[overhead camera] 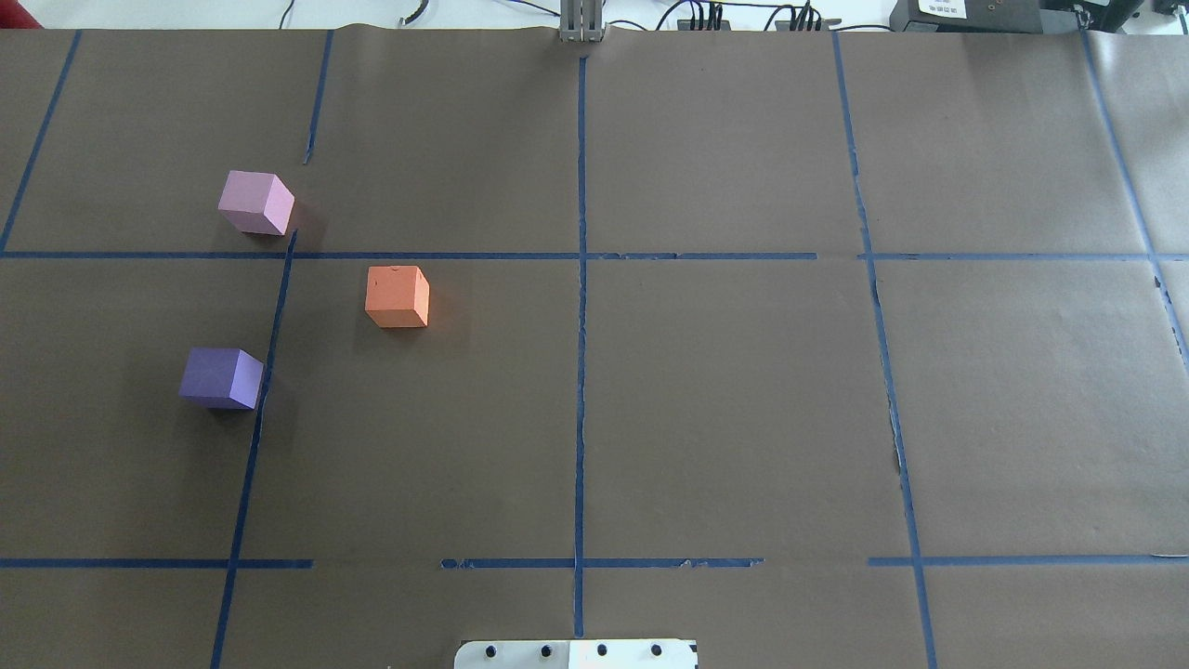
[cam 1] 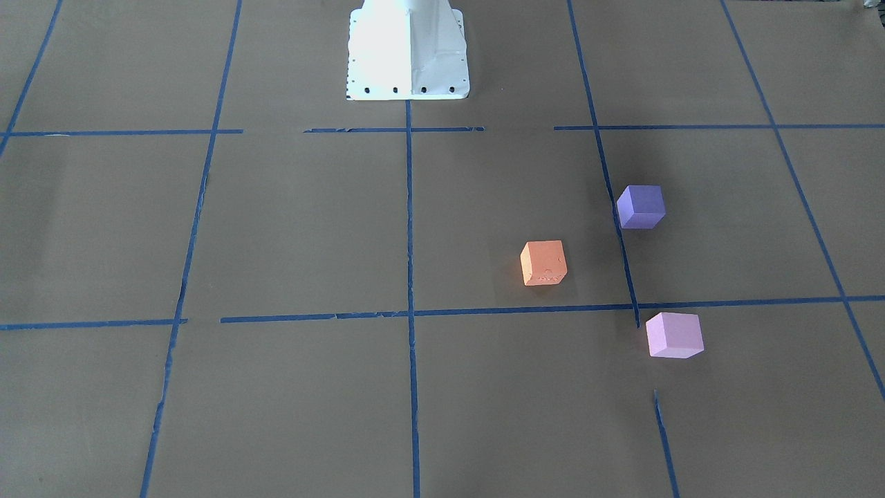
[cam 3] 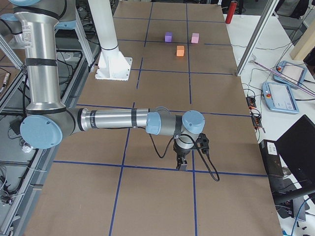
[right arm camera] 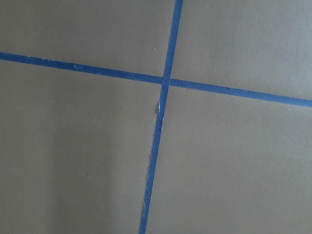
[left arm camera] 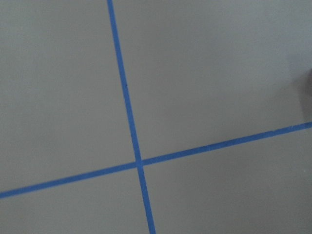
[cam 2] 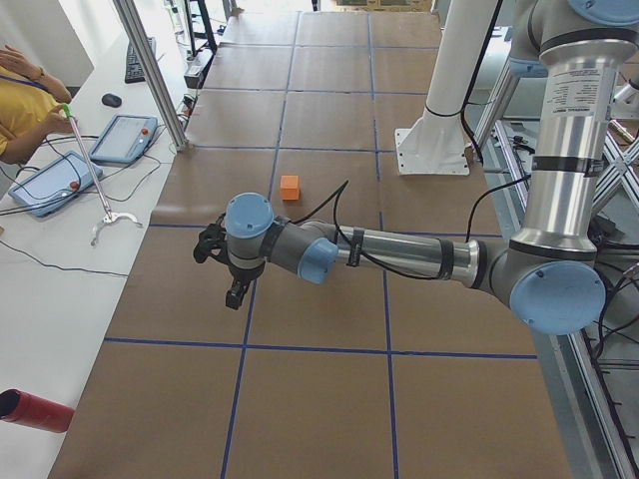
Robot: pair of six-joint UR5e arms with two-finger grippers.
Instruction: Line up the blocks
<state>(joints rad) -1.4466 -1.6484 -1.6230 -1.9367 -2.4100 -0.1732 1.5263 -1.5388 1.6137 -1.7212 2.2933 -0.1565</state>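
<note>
- The small matte orange foam cube (overhead camera: 398, 295), the dark violet-purple foam cube (overhead camera: 221, 378) and the pale pink-lilac foam cube (overhead camera: 255, 203) rest apart on the brown paper worktop (overhead camera: 743, 390), all in the robot's left half.
- The left hand (cam 2: 234, 297) hangs over bare paper out toward the worktop's left end. From it the orange cube lies farther in toward the middle, and from the left-end camera the other two are hidden behind its wrist.
- The right hand (cam 3: 182, 164) hovers well apart from all three, which sit far beyond it, so the left hand is the nearer by my judgement.
- Both hands are released, not clenched; both show only in the side views.
- Being cubes, they have no long axis; each sits slightly turned against the blue tape (overhead camera: 581, 372).
- Purple and pink flank one tape strip; orange sits off that line, toward the centre, so closing that offset looks like the job.
</note>
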